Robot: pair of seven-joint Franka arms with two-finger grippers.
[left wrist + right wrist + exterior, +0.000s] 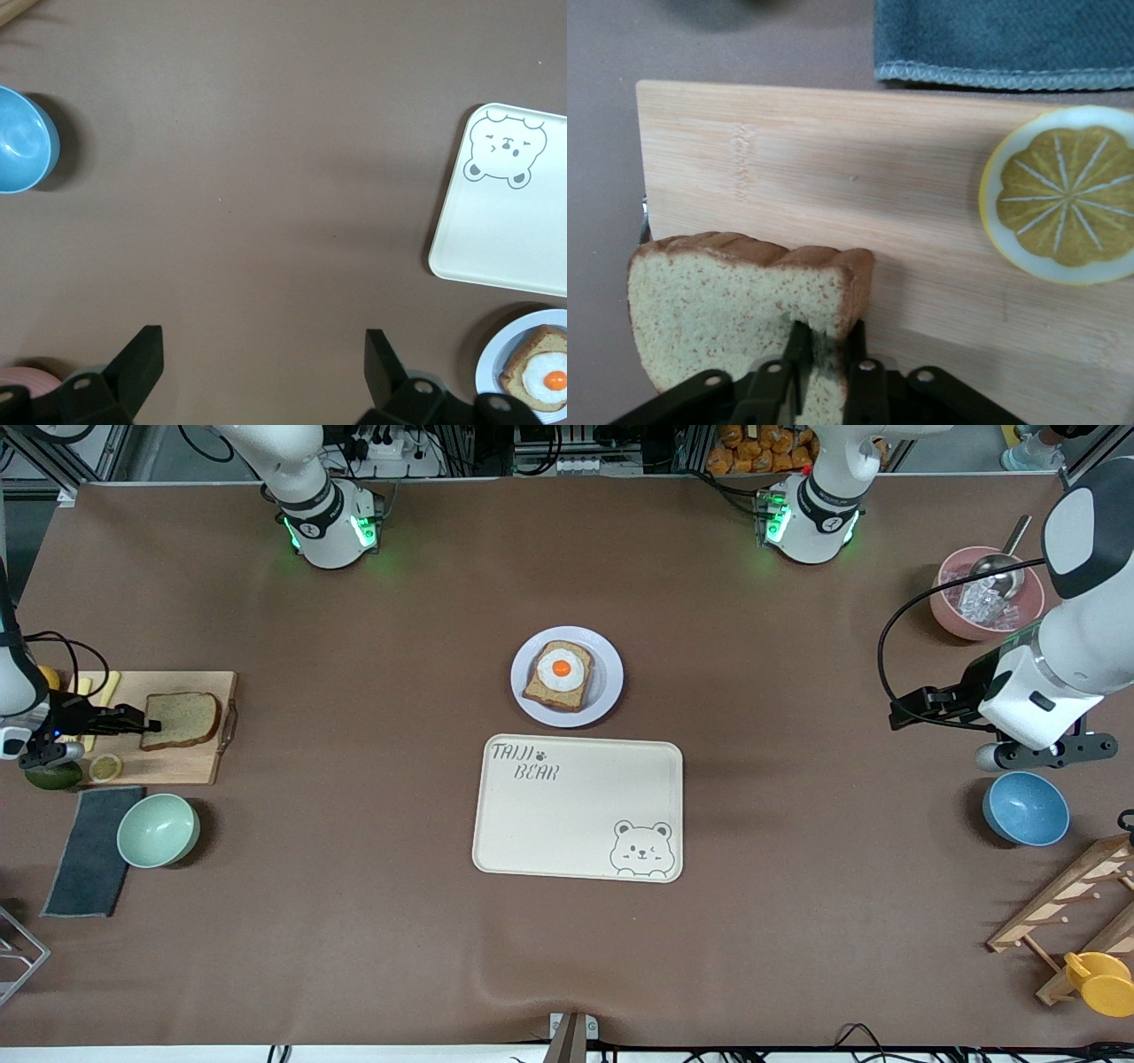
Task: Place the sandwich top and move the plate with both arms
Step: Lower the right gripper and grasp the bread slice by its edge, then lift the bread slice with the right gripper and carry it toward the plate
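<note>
The sandwich top [184, 719], a plain brown bread slice, is on the wooden cutting board [190, 766] at the right arm's end of the table. My right gripper [151, 726] is closing on the slice's edge; the right wrist view shows its fingers [827, 336] at the bread [726, 301]. The pale plate [608, 682] sits at the table's middle and bears the toast with a fried egg [560, 675]. My left gripper [897, 710] is open and empty over bare table at the left arm's end; its wrist view [264, 354] also shows the plate [489, 367].
The cream bear tray [578, 808] lies just nearer the camera than the plate. A blue bowl [1025, 808], a pink bowl with scoop [985, 593] and a wooden rack [1076, 903] stand at the left arm's end. A green bowl [158, 830], grey cloth [89, 850] and lemon slice [1063, 193] are by the board.
</note>
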